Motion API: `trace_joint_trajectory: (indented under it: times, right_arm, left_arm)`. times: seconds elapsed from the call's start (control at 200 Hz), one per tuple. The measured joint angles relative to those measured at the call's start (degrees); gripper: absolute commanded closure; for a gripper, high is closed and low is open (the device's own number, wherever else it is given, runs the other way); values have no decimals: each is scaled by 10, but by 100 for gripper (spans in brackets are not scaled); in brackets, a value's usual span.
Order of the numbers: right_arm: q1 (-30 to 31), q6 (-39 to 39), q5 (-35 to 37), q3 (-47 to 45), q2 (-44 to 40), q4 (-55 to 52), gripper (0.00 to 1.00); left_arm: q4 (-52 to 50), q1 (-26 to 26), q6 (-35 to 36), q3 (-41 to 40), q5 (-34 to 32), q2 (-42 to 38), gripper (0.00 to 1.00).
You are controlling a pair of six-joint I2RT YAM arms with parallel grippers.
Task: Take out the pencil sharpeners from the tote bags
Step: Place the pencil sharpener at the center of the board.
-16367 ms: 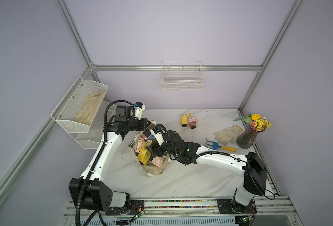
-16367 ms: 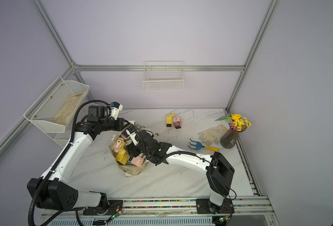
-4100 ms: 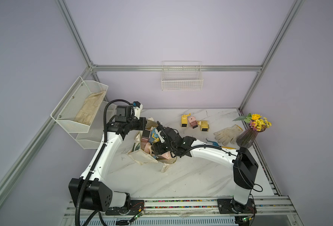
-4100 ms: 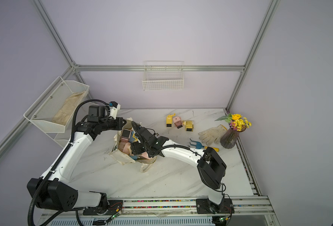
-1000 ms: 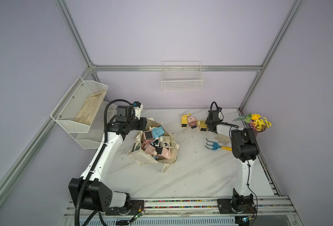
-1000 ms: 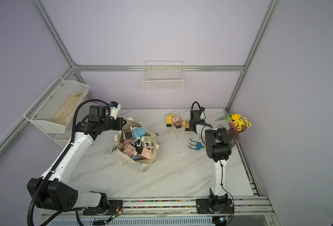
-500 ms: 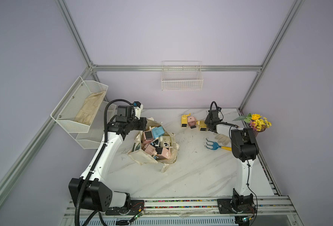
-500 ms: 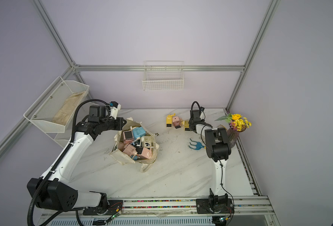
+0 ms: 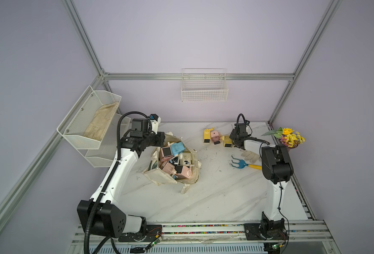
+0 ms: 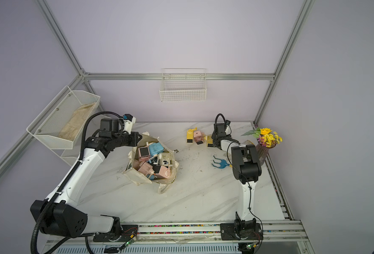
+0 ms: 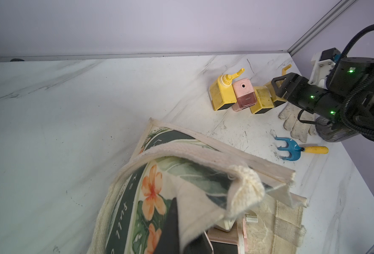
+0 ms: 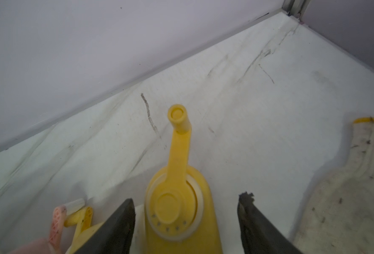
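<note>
The white marble-look tabletop [image 9: 214, 198] carries everything. Biggest thing on it is the cream canvas tote bag with the green leafy and orange flower print [image 9: 159, 176], slumped open left of centre, showing in both top views. It's stuffed with boxy plastic crank pencil sharpeners: a pink one with a black square face [image 9: 166, 152], a blue one [image 9: 177, 148], a beige one [image 9: 187, 160] and more pink ones lower down [image 9: 182, 171].

The left gripper [image 9: 159, 139] sits at the bag's back rim, jaws pinched tight on the canvas edge; in the left wrist view the cloth [image 11: 203, 211] folds right over a dark finger [image 11: 170, 228].

Over at the back right there's a row of sharpeners already out on the table: a yellow one with a crank [image 9: 207, 136], a small pink one [image 9: 215, 137], another yellow one [image 9: 227, 140], all touching side by side. A fourth yellow sharpener [image 12: 177, 211] stands between the right gripper's fingers [image 12: 120, 226]. The right gripper [image 12: 183, 220] is spread wide around it, with a visible gap on both sides, so it's not gripping.

Just beside that lies a dirty white knit glove [image 12: 346, 193], and nearer the front a blue hand rake with a yellow handle [image 9: 239, 163]. A dark vase of yellow flowers [image 9: 289, 138] stands at the right edge.
</note>
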Motion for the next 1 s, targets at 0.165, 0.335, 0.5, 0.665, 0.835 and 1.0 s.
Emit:
trace_joint_trajectory:
  times: [0.165, 0.335, 0.5, 0.665, 0.835, 1.0]
  right_arm:
    - [27, 7, -22, -32, -120, -3, 27]
    - [148, -5, -54, -54, -242, 31, 29]
    - [305, -49, -124, -133, -348, 72, 31]
    - [427, -107, -173, -188, -413, 88, 33]
    - [465, -145, -213, -183, -396, 104, 33]
    - [470, -132, -225, -111, -290, 97, 31]
  left_arm:
    - [0, 0, 0, 0, -1, 0, 99]
    - [0, 0, 0, 0, -1, 0, 99]
    - [0, -1, 0, 0, -1, 0, 99]
    - [0, -1, 0, 0, -1, 0, 100]
    - [0, -1, 0, 0, -1, 0, 100]
    - [0, -2, 0, 0, -1, 0, 100]
